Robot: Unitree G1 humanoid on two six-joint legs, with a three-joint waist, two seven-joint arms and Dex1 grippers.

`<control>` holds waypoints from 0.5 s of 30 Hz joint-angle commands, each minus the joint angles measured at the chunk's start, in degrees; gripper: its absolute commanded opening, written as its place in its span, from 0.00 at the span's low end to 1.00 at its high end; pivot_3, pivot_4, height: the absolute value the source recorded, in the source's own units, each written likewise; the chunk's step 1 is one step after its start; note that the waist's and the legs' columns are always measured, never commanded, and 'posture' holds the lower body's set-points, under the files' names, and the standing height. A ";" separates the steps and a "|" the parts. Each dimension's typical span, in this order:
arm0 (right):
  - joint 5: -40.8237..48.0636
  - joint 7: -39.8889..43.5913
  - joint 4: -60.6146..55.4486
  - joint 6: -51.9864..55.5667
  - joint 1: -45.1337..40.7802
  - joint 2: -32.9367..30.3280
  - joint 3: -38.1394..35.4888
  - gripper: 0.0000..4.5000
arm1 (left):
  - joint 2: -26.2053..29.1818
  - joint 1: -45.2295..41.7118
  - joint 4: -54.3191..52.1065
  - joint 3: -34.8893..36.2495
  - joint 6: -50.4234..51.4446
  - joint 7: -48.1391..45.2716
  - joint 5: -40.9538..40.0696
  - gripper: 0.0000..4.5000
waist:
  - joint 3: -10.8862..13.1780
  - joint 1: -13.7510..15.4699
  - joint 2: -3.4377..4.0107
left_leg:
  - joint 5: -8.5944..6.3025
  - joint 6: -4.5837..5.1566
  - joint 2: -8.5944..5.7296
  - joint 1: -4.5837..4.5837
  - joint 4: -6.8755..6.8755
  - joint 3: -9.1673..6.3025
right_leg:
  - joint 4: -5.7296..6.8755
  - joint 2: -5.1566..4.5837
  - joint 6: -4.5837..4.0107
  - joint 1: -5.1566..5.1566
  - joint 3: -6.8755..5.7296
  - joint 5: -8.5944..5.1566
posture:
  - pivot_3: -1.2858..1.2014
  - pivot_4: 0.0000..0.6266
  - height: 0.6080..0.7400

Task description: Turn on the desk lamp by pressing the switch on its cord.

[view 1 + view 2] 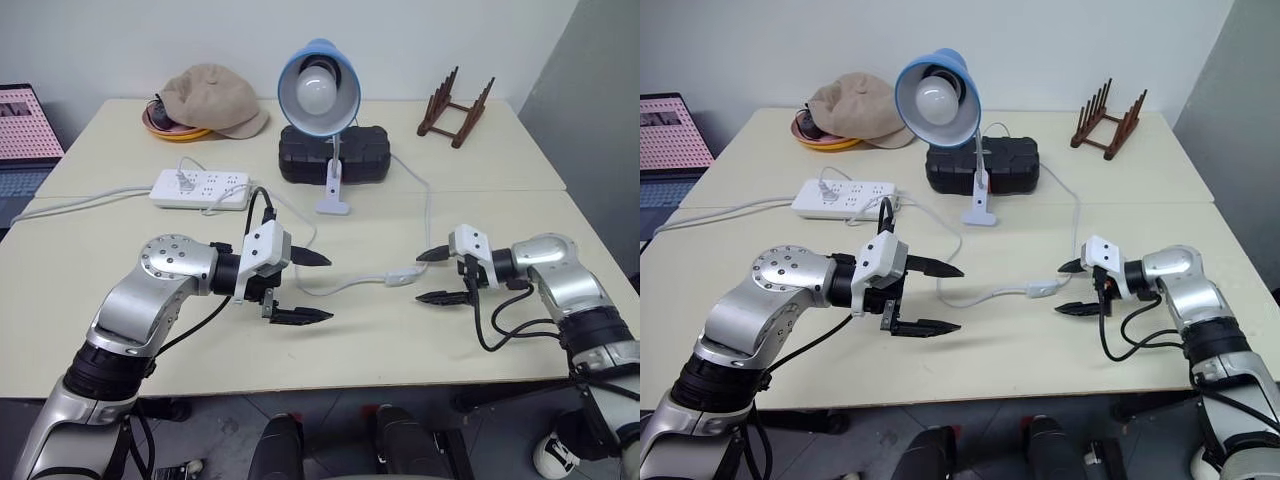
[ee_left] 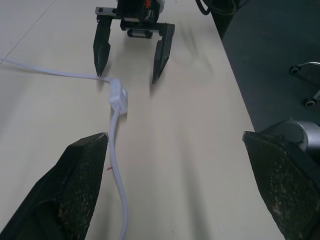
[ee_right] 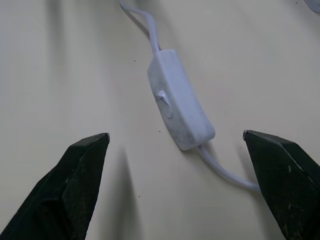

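I am at the approach step: my right end effector [image 1: 432, 276], fingers apart, faces the switch [image 1: 402, 279] lying centre-right on the bench [image 1: 380, 340]; next I must close on its button.

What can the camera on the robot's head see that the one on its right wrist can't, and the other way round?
Head view alone: the lamp, unlit, a power strip, a cap, a black case, a wooden rack, and the left gripper, open. Right wrist view alone: the small rocker button on the switch, close up. Both: the switch, its cord, the table and the open right gripper near the switch.
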 commanded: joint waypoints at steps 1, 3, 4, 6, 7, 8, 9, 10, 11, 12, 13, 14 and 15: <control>-0.95 1.08 3.65 -3.08 -3.15 1.19 -0.42 1.00 | 0.02 -0.87 -2.96 1.92 1.62 0.99 -2.27 1.00 | 0.00 0.00 0.00 | 0.00 0.00 0.00 0.00 0.00 -0.01 | 0.01 0.00 0.00 0.00 0.00 0.00 | 0.52 0.24 1.00; -0.78 1.31 5.28 -3.53 -3.91 1.89 -0.86 1.00 | 0.18 -0.71 -2.83 1.68 1.00 1.15 -1.77 1.00 | 0.00 0.01 0.00 | 0.00 0.00 0.00 0.00 0.00 0.00 | 0.01 0.00 0.02 0.00 0.00 0.01 | 0.52 0.24 1.00; -0.75 1.55 5.95 -3.67 -4.23 2.09 -1.00 0.94 | 0.06 -0.80 -2.21 1.58 0.24 1.37 -1.09 1.00 | 0.00 0.01 0.00 | 0.00 0.00 0.00 0.00 0.00 -0.01 | 0.01 0.00 0.05 0.00 0.00 0.03 | 0.52 0.24 1.00; -1.03 1.80 7.26 -4.44 -4.66 2.26 -1.15 0.84 | -0.24 -1.24 -0.91 1.50 -0.49 1.49 -0.45 1.00 | 0.00 0.02 0.00 | 0.00 0.00 0.00 0.00 0.00 -0.01 | 0.01 0.00 0.05 0.00 0.00 0.03 | 0.52 0.24 1.00; -1.16 2.07 7.64 -4.74 -4.68 2.24 -1.12 0.77 | -0.34 -1.41 -0.56 1.45 -0.65 1.52 -0.38 1.00 | 0.00 0.02 0.00 | 0.00 0.00 0.00 0.00 0.00 -0.01 | 0.02 0.00 0.05 0.00 -0.01 0.03 | 0.52 0.24 1.00; -1.28 2.28 7.89 -5.12 -4.63 2.22 -1.08 0.71 | -0.36 -1.42 -0.57 1.39 -0.60 1.45 -0.50 1.00 | 0.00 0.02 0.00 | 0.00 0.00 0.00 0.00 0.00 -0.01 | 0.02 0.00 0.06 0.00 -0.01 0.04 | 0.52 0.24 1.00; -1.25 2.36 8.03 -5.39 -4.60 2.32 -1.17 0.65 | -0.35 -1.35 -0.66 1.32 -0.63 1.35 -0.56 1.00 | 0.00 0.02 0.00 | 0.00 0.00 0.00 0.00 0.00 -0.01 | 0.02 0.00 0.06 0.00 -0.01 0.04 | 0.52 0.24 1.00; -0.83 2.50 8.15 -5.26 -4.59 2.56 -1.52 0.62 | -0.36 -1.26 -0.74 1.21 -0.77 1.29 -0.51 1.00 | 0.00 0.02 0.00 | 0.00 0.00 0.00 0.00 0.00 -0.01 | 0.02 0.00 0.06 0.00 0.00 0.03 | 0.52 0.24 1.00; -0.55 2.58 8.31 -5.10 -4.59 2.75 -1.77 0.59 | -0.52 -1.25 -0.64 1.09 -1.19 1.43 -0.22 1.00 | 0.00 0.02 0.00 | 0.00 0.00 0.00 0.00 0.00 -0.01 | 0.02 0.00 0.06 0.00 0.00 0.03 | 0.52 0.24 1.00; -0.50 2.51 8.46 -5.17 -4.55 2.88 -1.90 0.53 | -0.83 -1.33 -0.37 1.04 -1.69 1.78 0.15 1.00 | 0.00 0.02 0.00 | 0.00 0.00 0.00 0.00 0.00 -0.01 | 0.02 0.00 0.06 0.00 0.00 0.03 | 0.52 0.24 1.00; -0.59 2.43 8.59 -5.43 -4.42 2.97 -2.02 0.49 | -1.10 -1.49 -0.09 0.99 -1.93 2.02 0.38 1.00 | 0.00 0.02 0.00 | 0.00 0.00 -0.01 0.00 0.00 -0.01 | 0.02 0.00 0.06 0.00 0.00 0.04 | 0.52 0.24 1.00; -0.60 2.34 8.54 -5.46 -4.15 3.07 -2.20 0.43 | -1.37 -1.78 0.26 0.91 -2.07 2.18 0.54 1.00 | 0.00 0.02 0.00 | 0.00 0.00 0.00 0.00 0.00 -0.01 | 0.03 0.00 0.07 0.00 0.00 0.04 | 0.52 0.24 1.00; -0.66 2.29 8.42 -5.56 -3.85 3.13 -2.33 0.38 | -1.54 -2.02 0.53 0.85 -2.15 2.27 0.62 1.00 | 0.00 0.03 0.00 | 0.00 0.00 0.00 0.01 0.00 -0.01 | 0.04 0.00 0.08 0.00 0.00 0.05 | 0.52 0.24 1.00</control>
